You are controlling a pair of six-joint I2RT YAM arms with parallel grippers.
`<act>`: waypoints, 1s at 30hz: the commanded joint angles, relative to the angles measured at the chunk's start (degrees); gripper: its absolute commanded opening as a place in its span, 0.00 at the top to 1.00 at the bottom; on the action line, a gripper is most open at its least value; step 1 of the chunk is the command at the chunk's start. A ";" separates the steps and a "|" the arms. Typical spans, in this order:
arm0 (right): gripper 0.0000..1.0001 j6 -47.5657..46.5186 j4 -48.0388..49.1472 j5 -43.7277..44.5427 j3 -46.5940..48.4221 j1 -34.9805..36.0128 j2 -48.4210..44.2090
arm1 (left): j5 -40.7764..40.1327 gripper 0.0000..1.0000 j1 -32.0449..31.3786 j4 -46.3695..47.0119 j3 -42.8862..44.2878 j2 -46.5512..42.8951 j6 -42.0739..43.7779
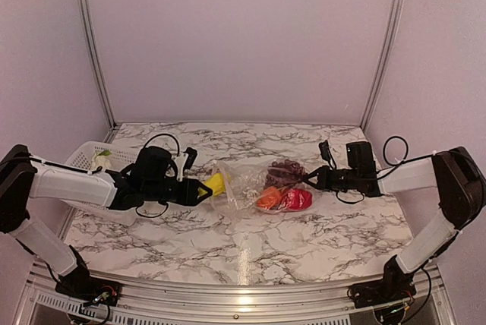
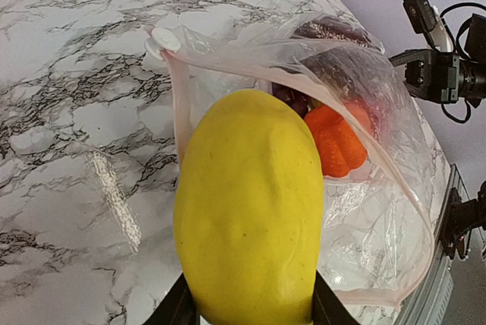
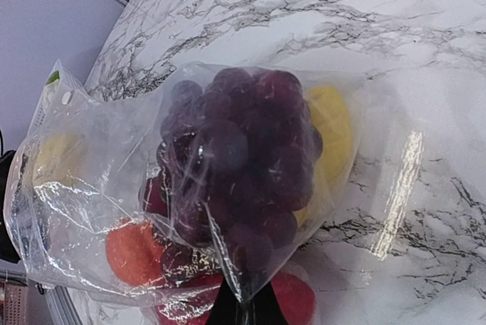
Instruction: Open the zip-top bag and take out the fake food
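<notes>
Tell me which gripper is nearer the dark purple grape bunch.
Right. The right gripper pinches the clear zip-top bag just beside the dark purple plastic grape bunch; the left gripper holds a yellow plastic piece at the bag's opposite, open end.

My left arm [image 1: 72, 184] stretches out low and nearly level, and my left claw [image 1: 203, 190] stands partly spread, its fingers [image 2: 177, 311] pressed on either side of a yellow piece [image 2: 247, 211] that juts ahead of the tips. My right arm [image 1: 414, 175] reaches in from the opposite side, forearm level, my right claw [image 1: 310, 179] pinched fully together on a fold of the zip-top bag [image 3: 91, 211]. The claws face each other, well apart.
</notes>
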 commanded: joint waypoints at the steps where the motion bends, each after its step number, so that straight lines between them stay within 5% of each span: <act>1: 1.00 -0.12 -0.07 1.31 -0.48 -1.50 -1.50 | -1.92 0.79 2.09 -5.15 -3.54 -8.09 -2.37; 7: 1.00 0.04 0.51 0.66 -0.93 -1.71 -1.41 | -2.72 0.79 10.50 -11.03 -6.67 -20.56 -5.34; 13: 1.00 0.33 1.27 -0.26 -0.74 -1.71 -0.68 | -5.55 0.76 25.34 -20.99 -6.23 -29.58 -7.25; 19: 1.00 0.29 1.34 -0.71 -0.54 -1.71 -0.18 | -5.88 0.74 39.53 -25.61 -6.19 -31.08 -8.01; 30: 1.00 0.21 1.47 -1.09 -0.09 -1.69 0.59 | -12.67 0.69 53.40 -27.89 -8.01 -29.21 -10.36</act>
